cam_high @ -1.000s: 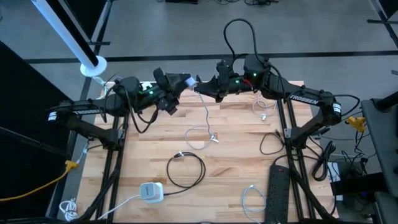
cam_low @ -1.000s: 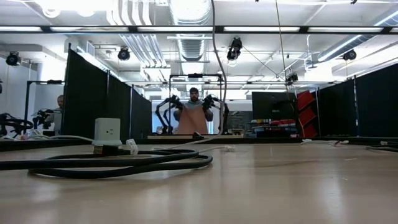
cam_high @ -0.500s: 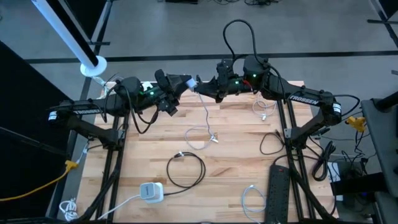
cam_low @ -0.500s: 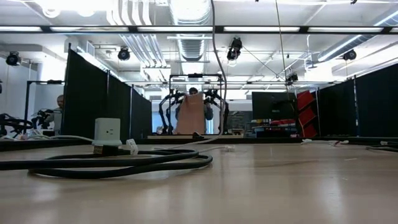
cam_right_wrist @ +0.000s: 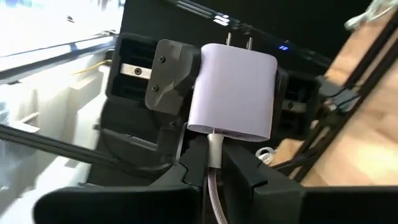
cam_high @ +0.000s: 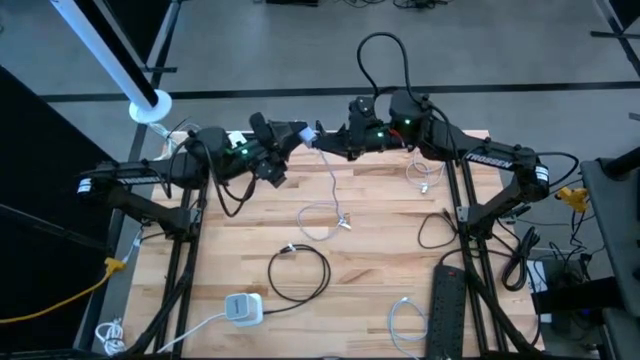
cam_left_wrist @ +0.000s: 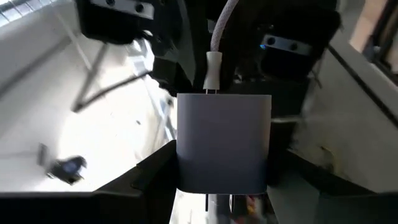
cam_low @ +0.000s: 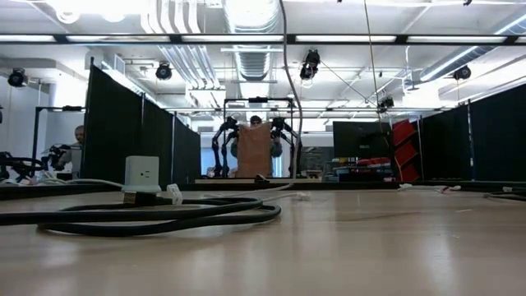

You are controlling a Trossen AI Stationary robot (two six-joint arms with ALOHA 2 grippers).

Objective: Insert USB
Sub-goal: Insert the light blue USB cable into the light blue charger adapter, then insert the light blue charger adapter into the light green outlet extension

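Midair, charger (cam_left_wrist: pixel 224 143) in left pincer (cam_high: pixel 300 133) (cable (cam_right_wrist: pixel 213 158) plugged), right pincer (cam_high: pixel 322 141) beside

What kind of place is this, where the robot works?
Probably a robotics lab or test hall. Black partition screens split the room into bays, bare ducts and strip lights run overhead, and another two-arm rig stands in a bay beyond the wooden table.

White charger (cam_right_wrist: pixel 233 92), pale wooden table (cam_high: pixel 380 250)
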